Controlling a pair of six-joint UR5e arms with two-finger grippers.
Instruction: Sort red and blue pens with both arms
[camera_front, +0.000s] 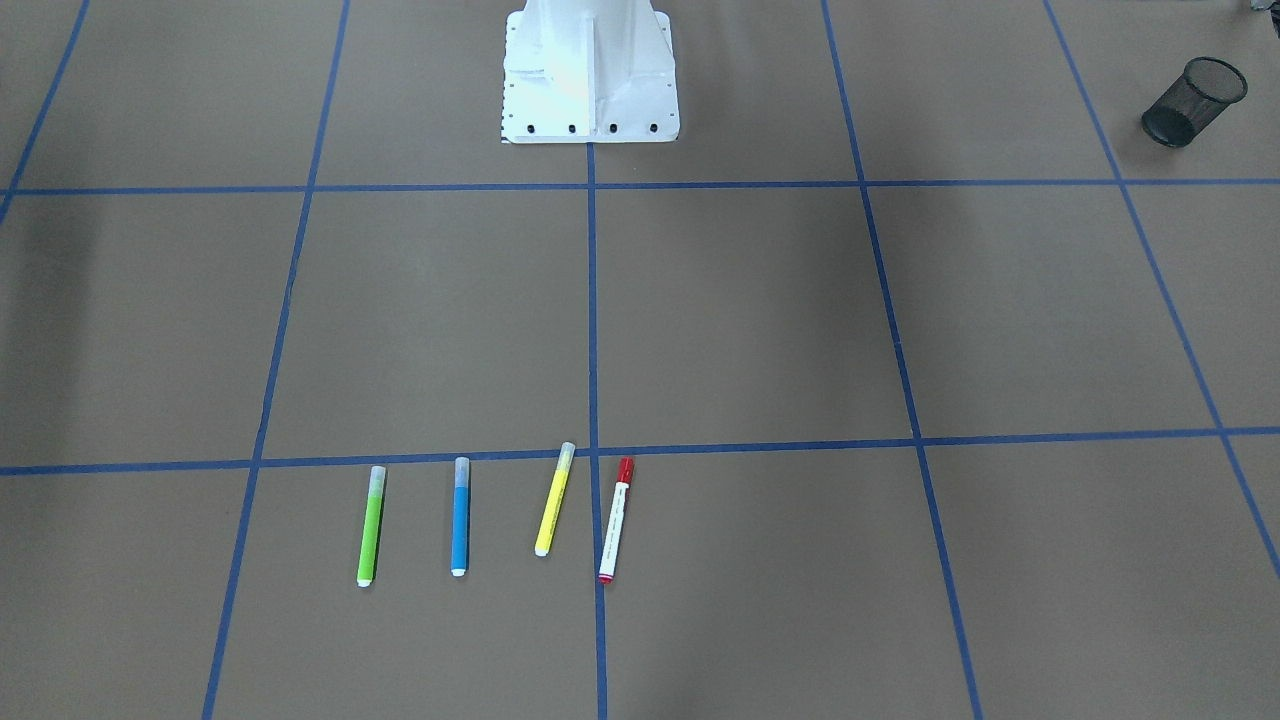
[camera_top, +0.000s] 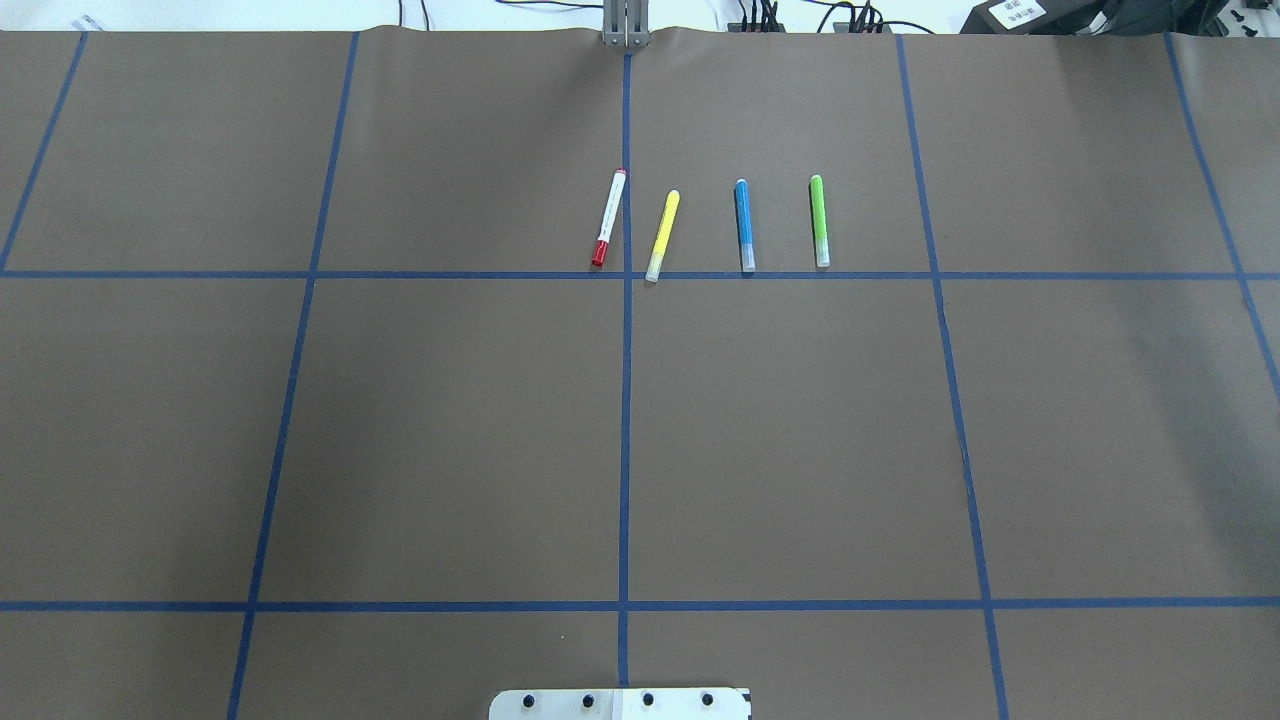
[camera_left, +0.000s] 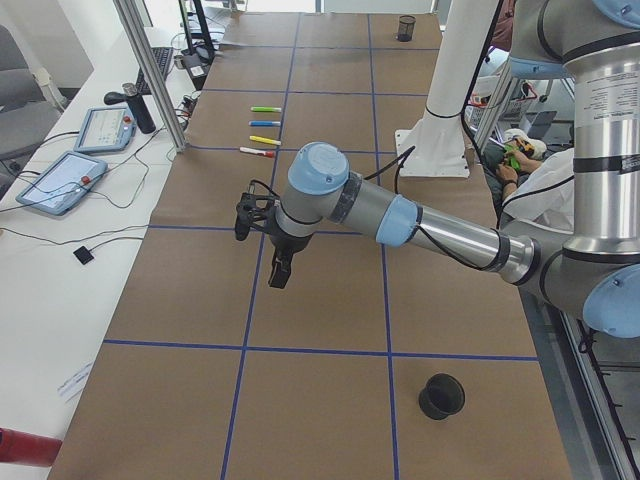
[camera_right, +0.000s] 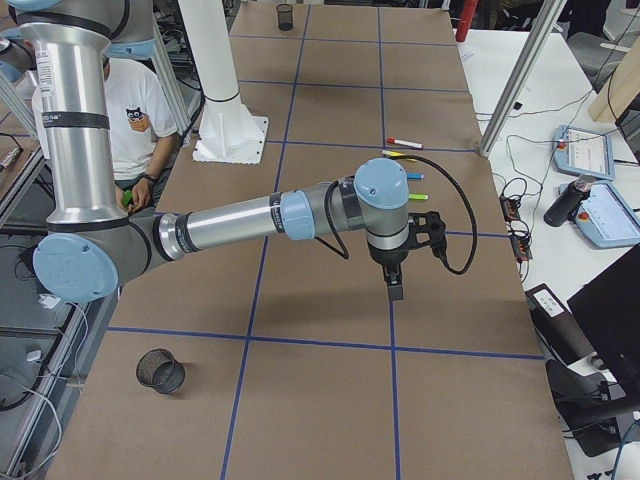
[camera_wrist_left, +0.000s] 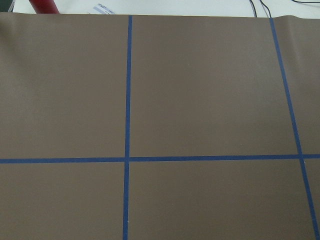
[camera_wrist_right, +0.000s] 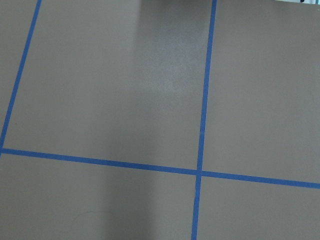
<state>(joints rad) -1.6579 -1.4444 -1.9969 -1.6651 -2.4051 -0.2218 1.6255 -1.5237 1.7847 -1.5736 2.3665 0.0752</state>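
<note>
Brown paper over the table, gridded with blue tape, beside a white bench with tablets and cables.

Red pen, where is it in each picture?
Front-facing: red pen bottom centre.
Overhead: upper centre.
Exterior left: upper middle, nearest in row.
Exterior right: upper middle, farthest in row.
Left wrist: not in it.
Right wrist: not in it.
Landmark: yellow highlighter lies right beside it.

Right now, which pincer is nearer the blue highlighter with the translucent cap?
Right, probably. The right pincer hangs beyond the green highlighter, which lies next to the blue highlighter; the left pincer hangs beyond the row's other end, past the red-capped white marker and the yellow highlighter.
</note>
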